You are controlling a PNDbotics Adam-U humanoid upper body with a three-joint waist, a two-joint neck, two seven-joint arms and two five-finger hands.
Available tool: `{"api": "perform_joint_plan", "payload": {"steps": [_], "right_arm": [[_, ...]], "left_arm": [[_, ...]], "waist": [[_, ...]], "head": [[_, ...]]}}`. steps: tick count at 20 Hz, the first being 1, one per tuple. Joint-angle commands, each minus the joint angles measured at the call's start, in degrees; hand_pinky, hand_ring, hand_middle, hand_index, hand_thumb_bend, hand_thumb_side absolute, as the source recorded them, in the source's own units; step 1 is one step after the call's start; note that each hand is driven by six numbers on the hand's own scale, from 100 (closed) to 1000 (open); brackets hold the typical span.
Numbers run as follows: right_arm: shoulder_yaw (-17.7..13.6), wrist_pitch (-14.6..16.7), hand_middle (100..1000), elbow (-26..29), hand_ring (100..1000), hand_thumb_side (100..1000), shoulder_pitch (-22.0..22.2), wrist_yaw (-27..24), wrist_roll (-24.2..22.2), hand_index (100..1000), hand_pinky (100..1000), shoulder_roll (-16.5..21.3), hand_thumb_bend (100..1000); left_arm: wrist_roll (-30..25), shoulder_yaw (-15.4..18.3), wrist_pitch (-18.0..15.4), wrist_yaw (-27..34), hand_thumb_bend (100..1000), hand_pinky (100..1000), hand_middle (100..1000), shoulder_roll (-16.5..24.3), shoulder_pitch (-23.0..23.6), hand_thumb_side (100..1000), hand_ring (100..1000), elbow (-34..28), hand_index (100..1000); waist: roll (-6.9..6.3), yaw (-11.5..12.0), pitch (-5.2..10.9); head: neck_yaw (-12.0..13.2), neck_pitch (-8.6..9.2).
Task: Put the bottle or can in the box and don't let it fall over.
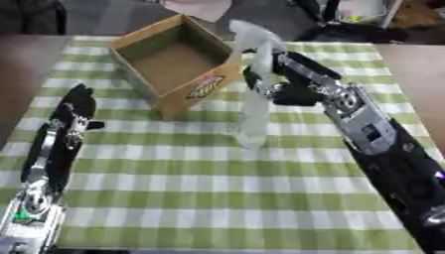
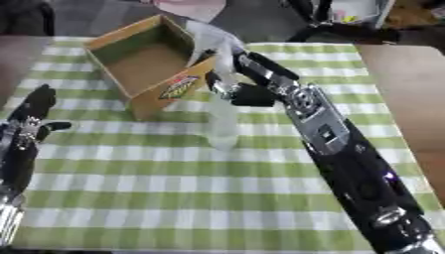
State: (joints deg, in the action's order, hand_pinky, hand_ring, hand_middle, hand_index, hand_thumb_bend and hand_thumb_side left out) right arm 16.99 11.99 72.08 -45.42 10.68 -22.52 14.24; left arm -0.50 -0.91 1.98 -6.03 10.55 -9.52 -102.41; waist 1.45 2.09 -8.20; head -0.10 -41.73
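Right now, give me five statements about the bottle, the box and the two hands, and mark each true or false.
1. The right hand is curled round the clear bottle. True.
2. The bottle already stands inside the cardboard box. False: it is outside the box, beside its near right wall, over the checked tablecloth.
3. The box is open at the top and nothing shows inside it. True.
4. The left hand holds the box by its rim. False: it lies apart from the box on the cloth at the left, fingers straight.
5. The box lies tipped on its side. False: it sits upright, opening upward.
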Motion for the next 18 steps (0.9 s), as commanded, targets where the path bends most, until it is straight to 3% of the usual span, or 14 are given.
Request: {"api": "perform_joint_plan", "payload": {"steps": [1, 13, 18], "right_arm": [[-0.4, -0.1, 970, -0.5, 809, 623, -1.5, 0.7, 0.2, 1000, 860, -0.2, 100], [-0.5, 1.3, 970, -6.7, 810, 609, -1.9, 5.4, -0.3, 1000, 861, -2.0, 100], [-0.7, 2.2, 970, -9.0, 811, 552, -1.9, 7.4, -0.2, 971, 862, -2.6, 100]], "left_arm": [[-0.1, -0.2, -0.2, 0.4, 442, 731, 1000, 0.4, -0.7, 838, 1000, -1.1, 905], [-0.2, -0.2, -0.2, 0.5, 445, 731, 1000, 0.4, -1.1, 836, 1000, -1.2, 904], [-0.2, -0.2, -0.2, 0.5, 446, 730, 1000, 0.4, -1.1, 837, 1000, -1.3, 904]], "waist": [[-0.32, 0.2, 0.84], [-0.43, 1.0, 0.54], [-0.47, 1.1, 0.44]], "head": [[-0.1, -0.1], [-0.4, -0.03], [-0.5, -0.04]]}}
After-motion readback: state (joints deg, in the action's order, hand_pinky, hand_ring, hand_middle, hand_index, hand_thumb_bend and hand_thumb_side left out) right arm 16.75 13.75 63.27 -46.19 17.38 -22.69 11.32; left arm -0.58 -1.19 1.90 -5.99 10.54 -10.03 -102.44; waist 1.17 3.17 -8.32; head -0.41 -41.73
